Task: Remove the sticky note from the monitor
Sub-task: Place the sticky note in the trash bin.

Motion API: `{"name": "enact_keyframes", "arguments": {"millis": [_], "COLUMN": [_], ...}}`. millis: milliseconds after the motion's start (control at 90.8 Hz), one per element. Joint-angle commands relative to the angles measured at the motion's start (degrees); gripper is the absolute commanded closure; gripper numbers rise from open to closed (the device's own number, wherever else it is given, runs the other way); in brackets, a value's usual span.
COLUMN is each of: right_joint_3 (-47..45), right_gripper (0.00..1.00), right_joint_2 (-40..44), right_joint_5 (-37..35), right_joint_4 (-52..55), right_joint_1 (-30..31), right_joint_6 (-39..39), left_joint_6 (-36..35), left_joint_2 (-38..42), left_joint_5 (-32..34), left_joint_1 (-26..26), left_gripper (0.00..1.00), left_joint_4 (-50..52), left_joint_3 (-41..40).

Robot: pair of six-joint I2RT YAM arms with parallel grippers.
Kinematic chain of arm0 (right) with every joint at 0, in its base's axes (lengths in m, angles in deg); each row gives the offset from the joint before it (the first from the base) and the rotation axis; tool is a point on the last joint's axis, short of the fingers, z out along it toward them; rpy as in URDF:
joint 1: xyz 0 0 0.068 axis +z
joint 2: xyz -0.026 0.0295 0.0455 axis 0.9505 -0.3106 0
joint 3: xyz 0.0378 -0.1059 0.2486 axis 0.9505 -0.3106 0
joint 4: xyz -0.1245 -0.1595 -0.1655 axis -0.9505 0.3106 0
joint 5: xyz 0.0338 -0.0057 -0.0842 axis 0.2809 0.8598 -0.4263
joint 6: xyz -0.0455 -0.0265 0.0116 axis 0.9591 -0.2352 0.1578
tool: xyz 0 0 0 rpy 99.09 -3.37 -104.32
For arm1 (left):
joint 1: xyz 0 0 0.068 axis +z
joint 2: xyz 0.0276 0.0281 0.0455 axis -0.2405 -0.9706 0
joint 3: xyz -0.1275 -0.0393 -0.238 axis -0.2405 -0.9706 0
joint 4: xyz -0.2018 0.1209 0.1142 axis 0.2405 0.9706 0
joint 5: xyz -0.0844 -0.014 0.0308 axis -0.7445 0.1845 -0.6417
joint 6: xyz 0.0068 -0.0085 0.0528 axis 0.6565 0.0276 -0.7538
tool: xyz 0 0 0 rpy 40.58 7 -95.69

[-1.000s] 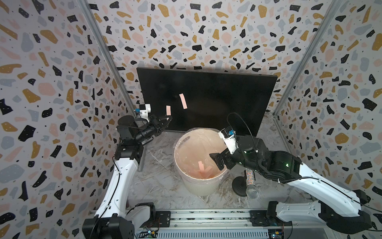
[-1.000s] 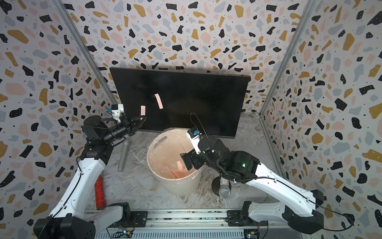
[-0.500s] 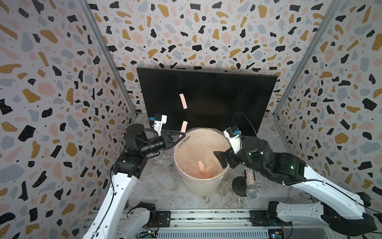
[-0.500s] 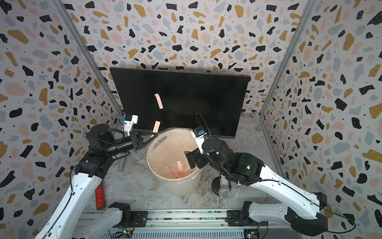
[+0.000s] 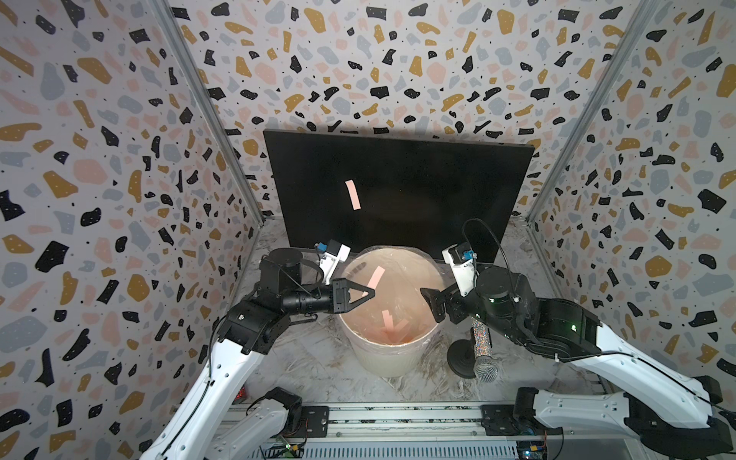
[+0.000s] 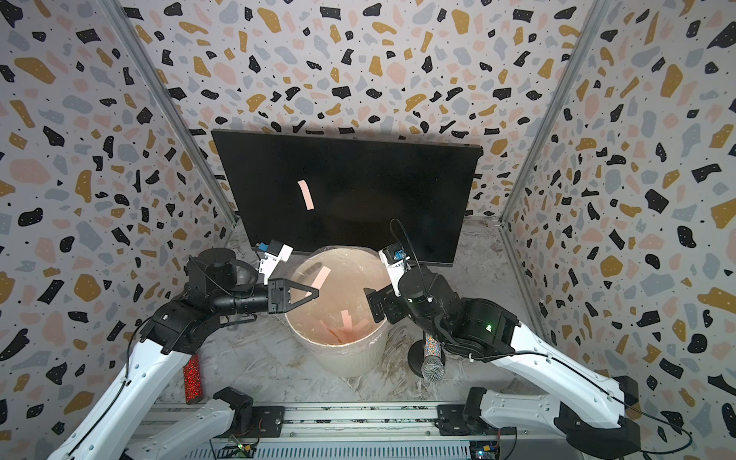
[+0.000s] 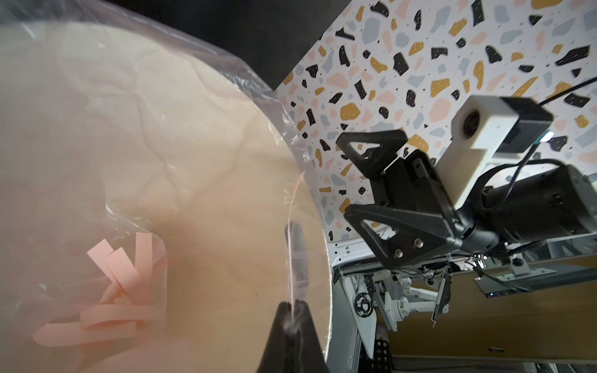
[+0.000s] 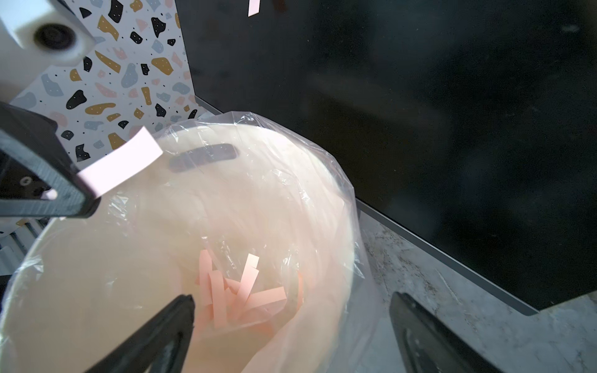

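**A peeled sticky note is held over the bin, ready to be let go.**

The left gripper (image 5: 368, 294) is pinched shut on one end of the sticky note (image 5: 375, 277), so the strip is kept free above the lined bin (image 5: 388, 362). Other strips (image 5: 392, 328) lie at its bottom, and a release here would probably drop it among them. The right gripper (image 5: 432, 304) is held wide open and empty beside the rim, clear of the drop. A second note (image 5: 353, 194) is stuck on the monitor (image 5: 418, 191), left of centre, so more peeling is judged to remain.
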Motion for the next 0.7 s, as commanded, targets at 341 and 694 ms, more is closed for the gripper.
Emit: {"name": "enact_keyframes", "arguments": {"millis": [341, 694], "right_joint_3": [0.48, -0.63], "right_gripper": [0.00, 0.00], "right_joint_2": [0.46, 1.33], "right_joint_5": [-1.63, -2.26], "right_joint_4": [-0.62, -0.60], "right_joint_1": [0.03, 0.10], "right_joint_6": [-0.43, -0.44], "left_joint_6": [-10.92, -11.17], "left_joint_2": [-4.97, -6.99], "left_joint_5": [11.94, 13.93], "left_joint_1": [-9.99, -12.09], "left_gripper": [1.00, 0.65], "left_joint_4": [15.46, 15.79], "left_joint_3": [6.00, 6.96]}}
